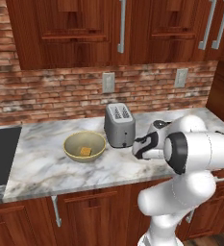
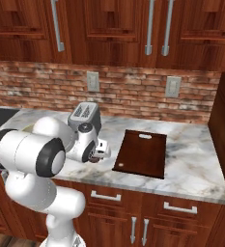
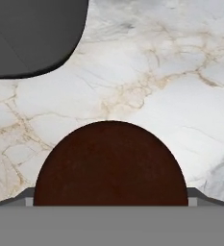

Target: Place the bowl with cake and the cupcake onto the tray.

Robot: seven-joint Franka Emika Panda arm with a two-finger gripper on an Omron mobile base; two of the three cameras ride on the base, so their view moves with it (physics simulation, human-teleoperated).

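Sitting close under the hand camera, the cupcake (image 3: 111,163) shows as a dark brown dome on the marble counter (image 3: 147,72), its lower part cut off at the bottom of that view; bare marble lies open above it and to the right, while the grey body of the toaster (image 3: 31,33) crowds the upper left corner, apart from the cupcake. The fingers are clenched on the cupcake, as the hand view shows; the gripper itself is hidden behind the wrist (image 1: 149,144) in the base views. From the left base camera the bowl (image 1: 84,146) rests on the counter just left of the toaster (image 1: 119,126), a narrow gap between them, with the cake (image 1: 85,151) lying in its middle; open marble runs from the bowl to the counter's front edge and left toward the black cooktop (image 1: 0,153). From the right base camera the tray (image 2: 141,153) lies flat to the right of the wrist, its near corner close to the counter's front edge; bare counter surrounds it on the right and behind.
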